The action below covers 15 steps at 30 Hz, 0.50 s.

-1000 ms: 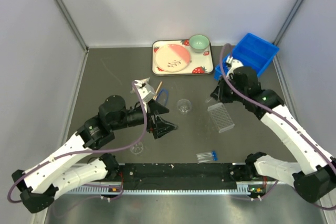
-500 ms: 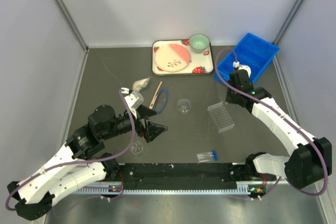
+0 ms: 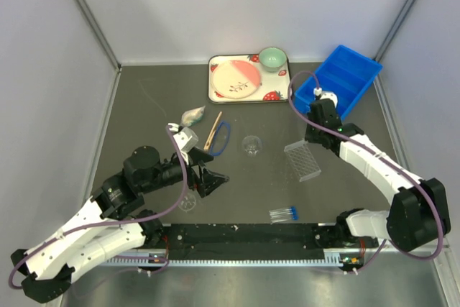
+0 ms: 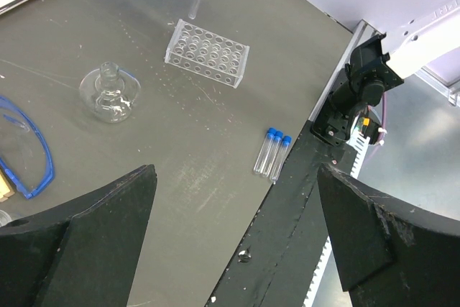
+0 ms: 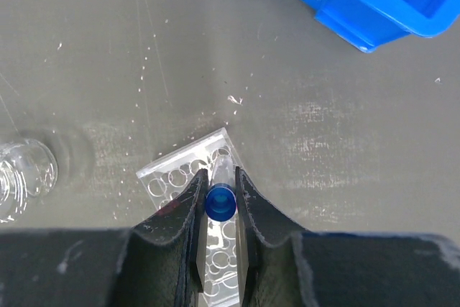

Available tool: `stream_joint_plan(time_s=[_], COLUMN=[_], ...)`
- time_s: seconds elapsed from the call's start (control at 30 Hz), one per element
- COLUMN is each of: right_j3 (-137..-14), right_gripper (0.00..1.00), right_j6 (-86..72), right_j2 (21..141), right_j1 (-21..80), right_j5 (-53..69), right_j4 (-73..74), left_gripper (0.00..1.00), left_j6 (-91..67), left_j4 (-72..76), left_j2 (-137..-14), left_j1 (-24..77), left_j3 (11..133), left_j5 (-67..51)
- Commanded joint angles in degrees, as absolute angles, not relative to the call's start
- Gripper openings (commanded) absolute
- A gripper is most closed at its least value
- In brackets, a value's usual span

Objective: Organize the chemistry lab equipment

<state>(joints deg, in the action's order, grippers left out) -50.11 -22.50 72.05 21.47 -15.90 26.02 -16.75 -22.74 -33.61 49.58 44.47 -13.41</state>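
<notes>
Right wrist view gives us the relation that matters: the right gripper (image 5: 218,180) is clamped on a blue-capped tube (image 5: 220,203), both fingers (image 5: 188,210) pressed against it just under the cap. The tube hangs tilted with its cap up, so its long axis slants down toward the tube rack (image 5: 172,175). The rack lies directly beneath the pincer, and the tube's lower end hovers over the holes at one corner. We cannot tell whether the tip has entered a hole yet.

Seen from above, the rack's long side runs roughly from the far side toward the arm bases, and the right arm is plainly the nearer one. The left gripper (image 3: 212,177) stands wide apart and holds nothing, well away from the rack. Three loose tubes (image 3: 284,213) lie flat nearer the bases.

We judge the coming move to be a straight descent, once the tip sits centred over one hole
</notes>
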Motion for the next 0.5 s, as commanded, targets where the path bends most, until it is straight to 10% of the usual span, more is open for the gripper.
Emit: stream_joint_plan(time_s=[0.0,0.47], right_j3=[-49.7,-48.7], right_gripper=[0.0,0.0], right_j6=[-21.9,-21.4], right_j2=[73.0,74.9], right_j1=[21.3,21.4], right_j5=[-14.2,-13.7], right_j4=[22.0,20.9], left_gripper=[0.99,0.99], left_j6=[-16.6,-16.4], left_j4=[-20.2,-20.2], left_j2=[-33.0,-32.3], left_j1=[49.7,49.7], left_j3=[44.1,43.8], left_j5=[-13.3,-13.3])
